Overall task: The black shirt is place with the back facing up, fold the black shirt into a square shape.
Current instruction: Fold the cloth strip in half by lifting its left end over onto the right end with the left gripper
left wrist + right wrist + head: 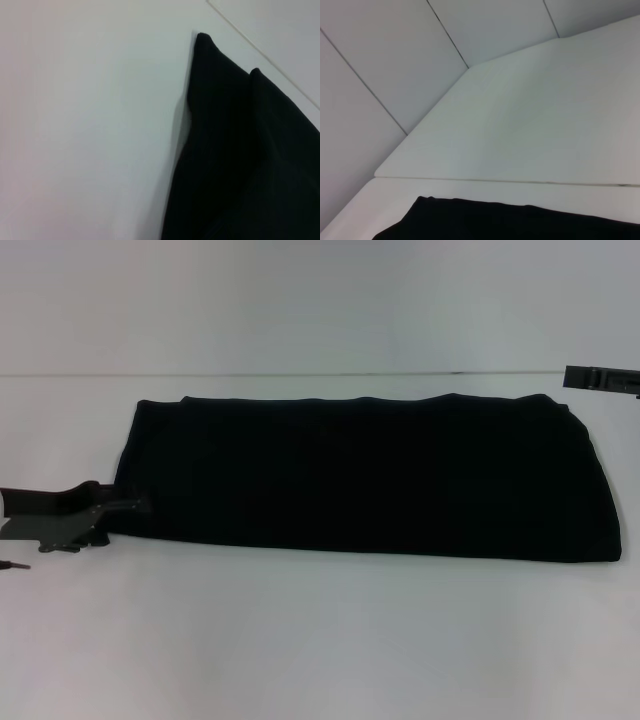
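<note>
- The black shirt [365, 475] lies flat on the white table [320, 640], folded into a long band; its long axis runs from the robot's left to its right across the middle of the head view.
- The far long edge of the band runs close along the table's back edge; the near long edge slopes slightly, sitting nearer the robot at the right end. The right end is rounded, the left end squarer. No lettering or neckline shows on the upper face.
- In the left wrist view the cloth [240, 160] shows two overlapping layers, each ending in a raised corner.
- In the right wrist view only a strip of the shirt's edge [520, 222] appears, with bare table beyond it.
- The left gripper [125, 506] sits low at the band's near-left corner, touching or overlapping the cloth; whether its fingers are spread or pinching cannot be told.
- The right gripper [600, 378] hangs above the far-right end, apart from the shirt; its finger state cannot be told.
</note>
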You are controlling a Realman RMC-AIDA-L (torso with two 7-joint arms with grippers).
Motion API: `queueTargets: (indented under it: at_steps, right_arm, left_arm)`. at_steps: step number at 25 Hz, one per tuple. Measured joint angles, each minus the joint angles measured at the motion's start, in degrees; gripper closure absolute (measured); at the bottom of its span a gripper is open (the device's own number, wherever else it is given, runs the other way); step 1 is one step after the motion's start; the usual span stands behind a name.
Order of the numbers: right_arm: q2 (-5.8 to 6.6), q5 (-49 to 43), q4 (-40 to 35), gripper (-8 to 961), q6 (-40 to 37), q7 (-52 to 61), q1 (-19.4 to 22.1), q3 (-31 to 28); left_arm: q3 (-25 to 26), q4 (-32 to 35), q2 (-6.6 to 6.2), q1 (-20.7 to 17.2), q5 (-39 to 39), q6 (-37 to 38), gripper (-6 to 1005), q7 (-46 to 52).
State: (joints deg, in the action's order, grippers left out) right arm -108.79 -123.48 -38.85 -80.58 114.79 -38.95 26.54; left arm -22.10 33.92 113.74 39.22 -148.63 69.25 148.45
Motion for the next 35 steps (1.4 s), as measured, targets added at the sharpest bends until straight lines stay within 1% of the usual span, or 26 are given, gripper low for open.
queueTargets:
  at_steps: [14,24,35]
  right_arm:
    - [0.00,0.6,-0.1,24,-0.3,0.0,0.1,0.0]
    - [0.00,0.6,-0.1,23,-0.1,0.0,-0.2,0.0]
    - [0.00,0.6,-0.1,22,0.0,0.0,-0.2,0.0]
  left_arm:
    - [-1.3,0.0,-0.17,0.8,0.0,-2.2,118,0.1]
    - [-1.3,-0.6,-0.19,2.0,0.2,-2.4,121,-0.3]
    - [-1.3,-0.4,-0.26,2.3,0.5,-2.4,125,-0.7]
